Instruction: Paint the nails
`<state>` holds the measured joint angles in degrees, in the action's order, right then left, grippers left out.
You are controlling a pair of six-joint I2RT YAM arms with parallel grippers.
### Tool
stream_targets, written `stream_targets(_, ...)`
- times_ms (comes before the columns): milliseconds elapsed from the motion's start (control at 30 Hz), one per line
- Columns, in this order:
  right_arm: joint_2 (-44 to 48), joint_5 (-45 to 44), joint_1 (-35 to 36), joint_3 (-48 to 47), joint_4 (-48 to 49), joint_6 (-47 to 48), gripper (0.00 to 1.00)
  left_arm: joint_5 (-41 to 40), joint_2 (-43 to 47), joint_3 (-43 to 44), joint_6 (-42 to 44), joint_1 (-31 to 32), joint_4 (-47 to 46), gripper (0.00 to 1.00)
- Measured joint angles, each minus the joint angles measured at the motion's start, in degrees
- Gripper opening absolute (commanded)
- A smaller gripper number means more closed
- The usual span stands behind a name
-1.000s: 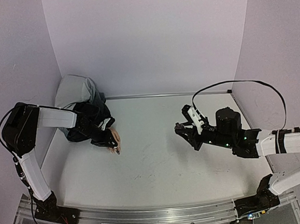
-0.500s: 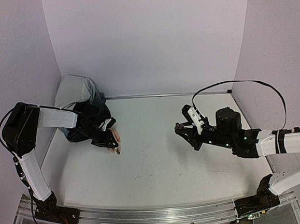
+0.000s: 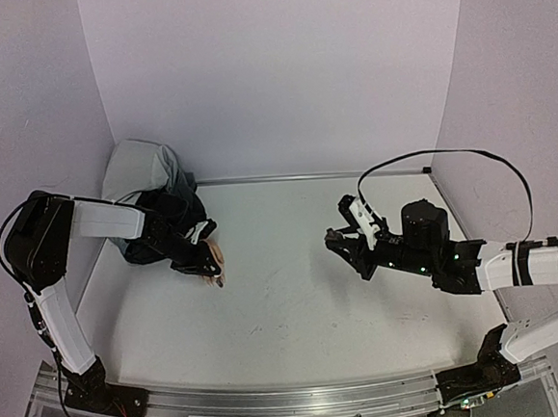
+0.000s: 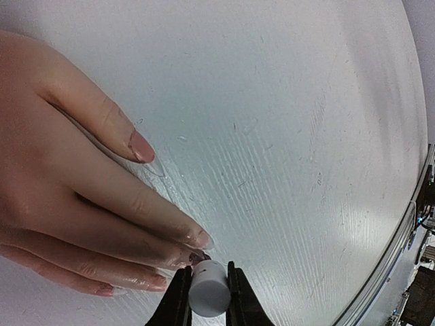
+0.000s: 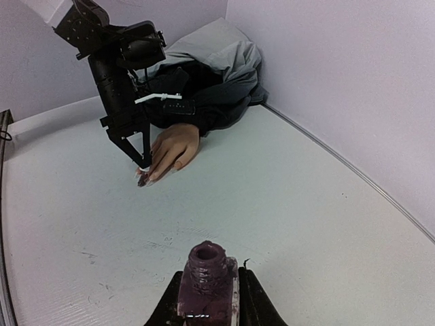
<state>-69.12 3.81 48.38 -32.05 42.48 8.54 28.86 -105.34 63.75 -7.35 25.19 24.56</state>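
Table (image 4: 306, 136): nails (image 4: 141, 147) beside left end effector (image 4: 206, 272)

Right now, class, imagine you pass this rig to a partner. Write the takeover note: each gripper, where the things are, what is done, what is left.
Left gripper: fingers shut on the white brush cap, with its tip at the fingertips of the mannequin hand.
Right gripper: fingers shut on the open nail-polish bottle, on the right side, well apart from the hand.
The hand lies flat at the left of the table.
Done: bottle opened, brush brought to the nails.
Left: the splayed finger's nail looks bare pink, and the others cannot be judged. Finish the coats, then probably recap the bottle.
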Motion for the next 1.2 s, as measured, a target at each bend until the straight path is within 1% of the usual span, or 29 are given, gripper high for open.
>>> stream_targets(900,0.02,0.42,-0.26,0.52,0.39,0.0,0.0,2.56,0.61,-0.81,-0.13,0.0,-0.63,0.0)
stream_targets(1200,0.02,0.7,-0.26,0.57,0.42,0.0,0.0,-0.17,3.17,-1.55,-0.15,-0.33,-1.07,0.0)
